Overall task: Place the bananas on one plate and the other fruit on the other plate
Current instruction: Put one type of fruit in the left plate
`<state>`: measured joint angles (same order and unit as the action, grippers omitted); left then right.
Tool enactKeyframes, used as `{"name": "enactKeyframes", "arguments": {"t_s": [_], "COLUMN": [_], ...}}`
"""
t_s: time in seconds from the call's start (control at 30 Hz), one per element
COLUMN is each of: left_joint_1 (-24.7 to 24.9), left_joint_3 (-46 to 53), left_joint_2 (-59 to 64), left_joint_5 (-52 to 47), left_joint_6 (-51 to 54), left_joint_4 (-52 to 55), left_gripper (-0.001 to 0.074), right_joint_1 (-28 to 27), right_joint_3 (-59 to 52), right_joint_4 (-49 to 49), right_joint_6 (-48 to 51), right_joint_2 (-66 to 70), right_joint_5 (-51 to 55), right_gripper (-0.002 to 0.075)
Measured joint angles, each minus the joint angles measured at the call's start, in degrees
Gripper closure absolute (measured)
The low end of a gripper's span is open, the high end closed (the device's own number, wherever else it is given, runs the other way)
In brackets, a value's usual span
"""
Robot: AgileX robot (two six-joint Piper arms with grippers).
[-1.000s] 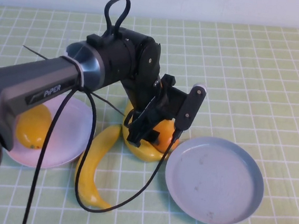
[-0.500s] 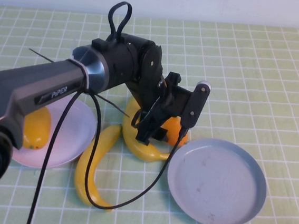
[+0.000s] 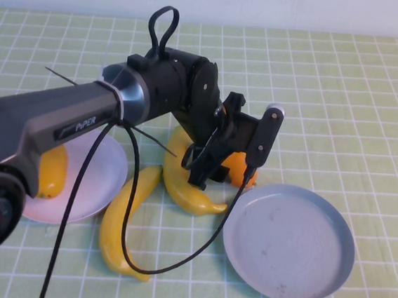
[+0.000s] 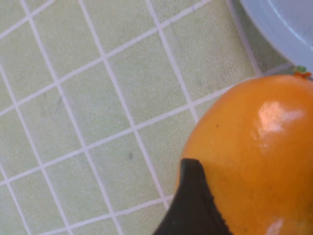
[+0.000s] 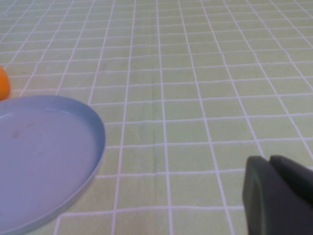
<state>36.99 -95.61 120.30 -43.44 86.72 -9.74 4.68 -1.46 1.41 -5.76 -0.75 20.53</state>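
**Orange fruit gripped beside the banana**

My left gripper (image 3: 227, 167) has its jaws closed around the orange-blushed fruit (image 3: 236, 167), and over the last second it has shifted sideways beside the banana (image 3: 184, 190). That banana and a second banana (image 3: 123, 216) remain on the table. The other fruit (image 3: 50, 170) sits on the pink plate (image 3: 105, 175); the grey-blue plate (image 3: 289, 242) holds nothing. I judge the carry to the pink plate comes next. My right gripper (image 5: 279, 200) hangs beside the grey-blue plate; its jaws are shut.

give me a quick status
Left gripper shut on orange fruit beside banana. Right gripper parked beside blue plate. Nothing blocking.
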Motion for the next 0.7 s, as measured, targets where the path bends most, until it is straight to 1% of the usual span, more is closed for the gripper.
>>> {"name": "enactKeyframes", "arguments": {"t_s": [0.27,0.43,0.7], "left_joint_1": [0.0,0.0,-0.12], "left_joint_3": [0.1,0.6,0.96], "left_joint_2": [0.13,-0.68,-5.59], "left_joint_5": [2.36,3.19,3.19], "left_joint_6": [-1.29,-5.45,-8.98], "left_joint_4": [0.0,0.0,-1.13], "left_gripper": [0.0285,0.0286,0.0289], "right_joint_1": [0.0,0.0,0.0], "right_joint_3": [0.0,0.0,0.0], "right_joint_4": [0.0,0.0,0.0], "right_joint_6": [0.0,0.0,0.0], "right_joint_2": [0.0,0.0,0.0], "right_joint_5": [0.0,0.0,0.0], "right_gripper": [0.0741,0.0741,0.0741]}}
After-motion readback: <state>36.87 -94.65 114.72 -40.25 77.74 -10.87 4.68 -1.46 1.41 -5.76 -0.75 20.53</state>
